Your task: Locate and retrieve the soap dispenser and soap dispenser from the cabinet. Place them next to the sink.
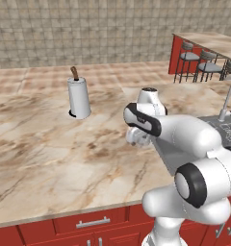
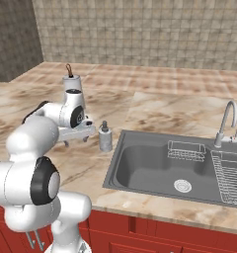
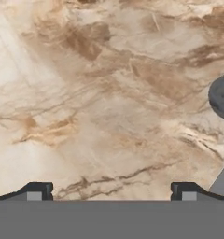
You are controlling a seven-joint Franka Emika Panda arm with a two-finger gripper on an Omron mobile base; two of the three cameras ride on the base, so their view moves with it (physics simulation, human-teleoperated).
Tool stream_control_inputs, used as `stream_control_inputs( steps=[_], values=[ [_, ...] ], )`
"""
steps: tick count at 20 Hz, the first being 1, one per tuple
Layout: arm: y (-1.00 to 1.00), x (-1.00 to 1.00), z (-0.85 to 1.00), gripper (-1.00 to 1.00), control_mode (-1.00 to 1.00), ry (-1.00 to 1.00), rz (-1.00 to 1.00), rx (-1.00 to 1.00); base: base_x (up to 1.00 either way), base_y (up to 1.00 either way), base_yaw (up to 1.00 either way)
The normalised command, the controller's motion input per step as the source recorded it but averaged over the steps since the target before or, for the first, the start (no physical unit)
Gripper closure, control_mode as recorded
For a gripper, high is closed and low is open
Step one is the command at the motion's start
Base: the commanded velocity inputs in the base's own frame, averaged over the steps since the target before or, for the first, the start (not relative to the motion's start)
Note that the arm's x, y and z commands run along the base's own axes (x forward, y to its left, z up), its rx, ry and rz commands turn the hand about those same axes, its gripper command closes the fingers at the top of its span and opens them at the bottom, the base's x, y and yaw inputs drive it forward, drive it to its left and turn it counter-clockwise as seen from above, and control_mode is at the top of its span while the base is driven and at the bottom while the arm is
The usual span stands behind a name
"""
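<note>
A white-grey marbled soap dispenser (image 2: 105, 137) with a dark pump stands upright on the marble counter, just left of the sink (image 2: 143, 170). My gripper (image 2: 75, 143) hovers low over the counter a little to the left of that bottle, pointing down, open and empty. In the hand view the two fingertips (image 3: 37, 191) stand wide apart over bare marble, and the dispenser's dark round top (image 3: 223, 97) shows at the right edge. In the left base view my gripper (image 1: 138, 142) hangs below the wrist and the arm hides the bottle. The cabinet is in view below the counter.
A white paper-towel roll (image 1: 79, 98) stands on the counter behind and left of the arm. The sink has a curved chrome tap (image 2: 228, 122) and a wire rack (image 2: 228, 178). Red drawer fronts (image 1: 91, 224) run below the counter. Stools (image 1: 189, 60) stand far right.
</note>
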Motion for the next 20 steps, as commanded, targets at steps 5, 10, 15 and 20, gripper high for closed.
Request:
stream_control_inputs(
  steps=[5,10,15,20],
  values=[
    [-0.04,-0.08,0.00,-1.00,-1.00,-0.02,-0.41,0.00,0.00,0.00,0.00],
    [0.00,0.00,-0.02,-1.00,-1.00,0.01,-0.12,0.00,0.00,0.00,0.00],
    [-0.03,-0.10,0.10,-1.00,-1.00,0.00,-0.03,-0.01,0.00,0.00,0.00],
    [-0.28,-0.39,0.27,-1.00,-1.00,-0.01,-0.11,0.00,0.00,0.00,0.00]
  ],
)
